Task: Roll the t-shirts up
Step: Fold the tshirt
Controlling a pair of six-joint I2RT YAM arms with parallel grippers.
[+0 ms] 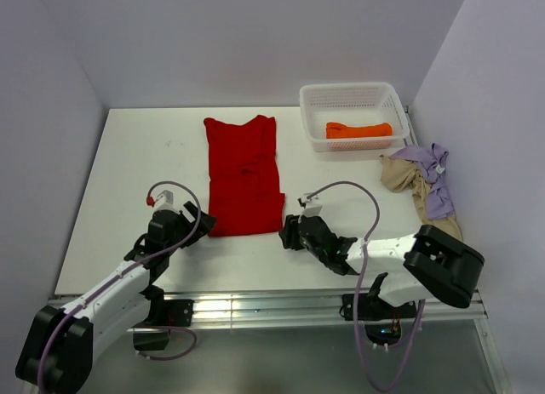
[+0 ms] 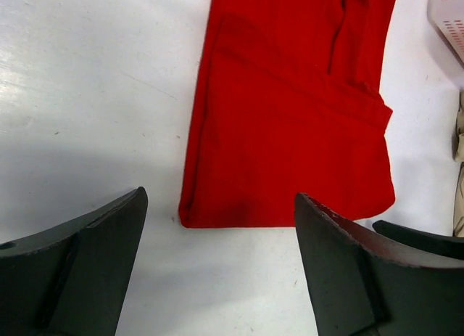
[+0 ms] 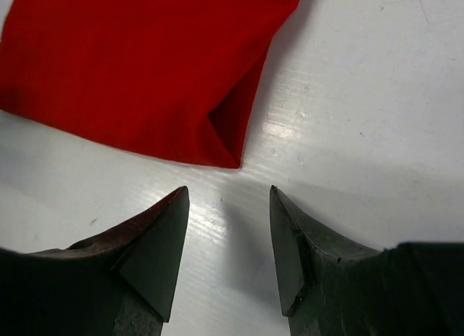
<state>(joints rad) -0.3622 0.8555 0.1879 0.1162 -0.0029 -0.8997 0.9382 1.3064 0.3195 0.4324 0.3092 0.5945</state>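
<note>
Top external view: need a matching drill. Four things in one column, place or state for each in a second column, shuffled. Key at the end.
Things:
1. red t-shirt
2. orange t-shirt
3. lavender t-shirt
4. left pincer

Places or states:
A. inside the white mesh basket
B. folded into a long strip, flat on the middle of the table
C. crumpled over the beige t-shirt at the right edge
D. open and empty, just off the near left corner of the red cloth

Pairs: 1-B, 2-A, 3-C, 4-D
</note>
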